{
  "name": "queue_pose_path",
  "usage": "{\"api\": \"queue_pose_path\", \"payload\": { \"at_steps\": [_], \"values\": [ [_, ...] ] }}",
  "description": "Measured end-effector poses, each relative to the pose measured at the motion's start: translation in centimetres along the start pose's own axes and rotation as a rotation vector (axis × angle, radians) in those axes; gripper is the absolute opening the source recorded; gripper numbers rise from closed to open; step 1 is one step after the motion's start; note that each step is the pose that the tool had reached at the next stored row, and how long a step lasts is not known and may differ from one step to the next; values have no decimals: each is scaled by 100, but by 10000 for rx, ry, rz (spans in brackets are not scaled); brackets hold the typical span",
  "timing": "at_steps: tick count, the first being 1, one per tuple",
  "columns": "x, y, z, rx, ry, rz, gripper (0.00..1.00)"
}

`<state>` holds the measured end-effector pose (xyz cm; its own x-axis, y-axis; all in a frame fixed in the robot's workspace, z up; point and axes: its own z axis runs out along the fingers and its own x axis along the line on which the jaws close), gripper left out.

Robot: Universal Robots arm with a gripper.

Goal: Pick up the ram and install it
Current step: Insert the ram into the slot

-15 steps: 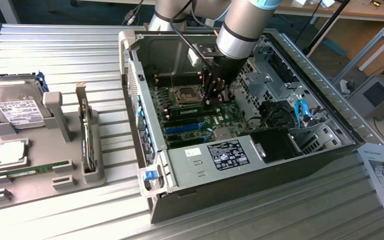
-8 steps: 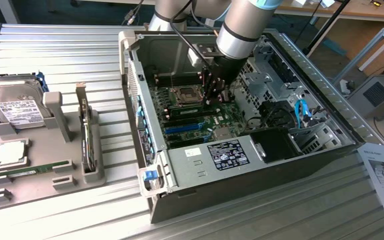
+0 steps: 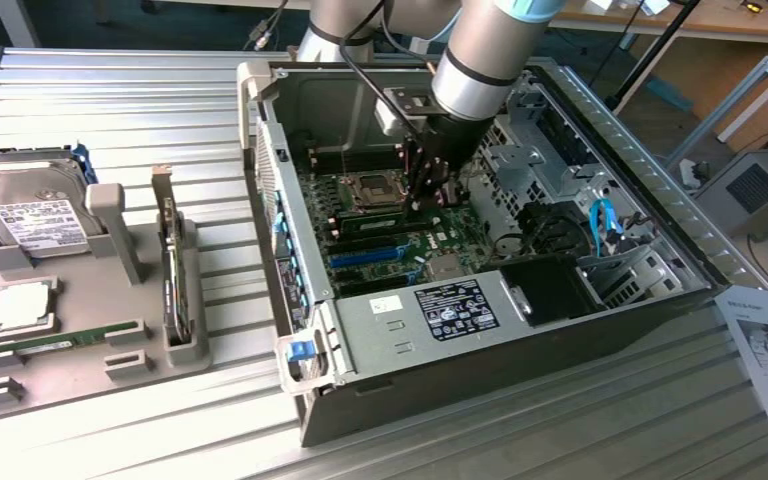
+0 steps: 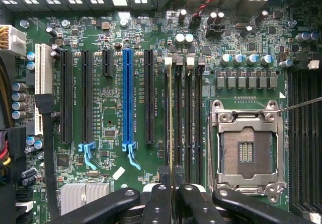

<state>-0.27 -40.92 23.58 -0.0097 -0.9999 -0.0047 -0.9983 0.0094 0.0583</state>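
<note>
In the wrist view the ram (image 4: 171,118) shows edge-on as a thin pale line running along the memory slot nearest the long black expansion slots. My gripper (image 4: 171,177) is shut on its near end, one black finger (image 4: 160,199) on each side. Whether the stick is pressed down into the slot I cannot tell. In the exterior view my gripper (image 3: 427,195) reaches down into the open computer case (image 3: 291,300), just beside the processor socket (image 3: 371,187). A second green stick (image 3: 57,342) lies on the grey tray (image 3: 157,365) at the exterior view's left.
The open processor socket (image 4: 246,151) lies close beside the memory slots, with more slots (image 4: 302,133) past it. A blue expansion slot (image 4: 128,103) and black ones flank the other side. On the tray are a hard drive (image 3: 31,205), a silver processor (image 3: 20,305) and an upright card (image 3: 171,270).
</note>
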Motion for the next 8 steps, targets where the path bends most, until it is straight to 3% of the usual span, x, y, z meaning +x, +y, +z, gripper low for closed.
{"api": "queue_pose_path", "payload": {
  "at_steps": [8],
  "values": [
    [0,-1,12,1,-1,0,12]
  ]
}}
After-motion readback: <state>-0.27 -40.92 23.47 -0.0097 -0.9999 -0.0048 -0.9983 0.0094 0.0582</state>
